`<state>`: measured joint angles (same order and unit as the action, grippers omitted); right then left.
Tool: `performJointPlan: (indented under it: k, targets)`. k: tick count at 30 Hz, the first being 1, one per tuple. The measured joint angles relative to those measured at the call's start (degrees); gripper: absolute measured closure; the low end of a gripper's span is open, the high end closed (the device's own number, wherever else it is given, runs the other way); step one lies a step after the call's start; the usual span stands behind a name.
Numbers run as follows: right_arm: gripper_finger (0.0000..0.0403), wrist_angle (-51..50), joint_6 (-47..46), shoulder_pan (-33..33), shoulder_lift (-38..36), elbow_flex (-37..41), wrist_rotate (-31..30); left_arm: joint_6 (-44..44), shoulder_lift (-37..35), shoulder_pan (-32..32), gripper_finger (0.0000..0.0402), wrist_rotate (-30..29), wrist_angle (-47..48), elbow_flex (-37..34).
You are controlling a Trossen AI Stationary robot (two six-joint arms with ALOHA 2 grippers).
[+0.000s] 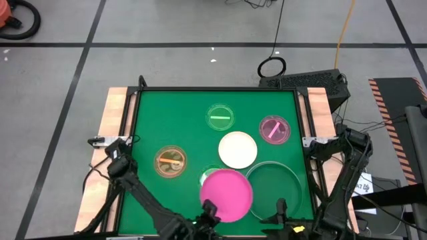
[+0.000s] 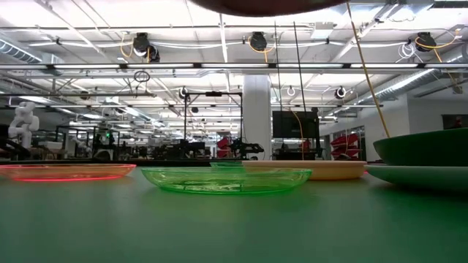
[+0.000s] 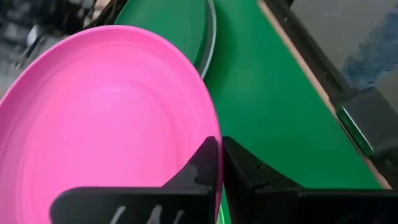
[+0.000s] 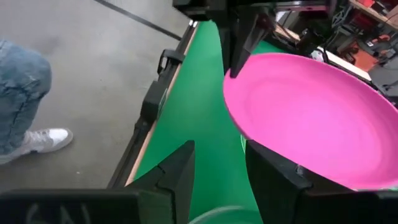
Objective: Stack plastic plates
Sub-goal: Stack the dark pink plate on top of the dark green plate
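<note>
Round glossy pink plate (image 1: 227,194)

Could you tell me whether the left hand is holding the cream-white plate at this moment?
No, the left hand is shut on the rim of the pink plate, while the cream-white plate lies free on the table.

Our left arm reaches in from the table's near left side toward the near middle, and its left gripper (image 3: 219,163) has its two dark fingers (image 3: 200,167) pressed together with only a thin slit between them, clamped on the rim of the pink plate (image 1: 227,194), which it holds lifted and tilted. Our right arm comes in from the near right edge, and its right gripper (image 4: 221,171) hovers high near the table's front edge with its fingers (image 4: 180,168) spread apart, nothing between them.
</note>
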<state>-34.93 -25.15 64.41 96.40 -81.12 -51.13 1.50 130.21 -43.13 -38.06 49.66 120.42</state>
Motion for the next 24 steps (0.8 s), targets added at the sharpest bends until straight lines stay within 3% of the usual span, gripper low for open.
performJointPlan:
  k: [8, 24]
  targets:
    - [0.0268, -3.95, -0.95, 0.95, 0.0, 0.0, 0.14, 13.9, 0.0, 6.19, 0.0389, 13.29, -8.95, 0.0]
    - [0.0268, -9.53, -1.09, 0.95, -5.25, 0.0, -1.8, 26.28, 0.02, 16.31, 0.0389, 34.63, -15.29, 0.0]
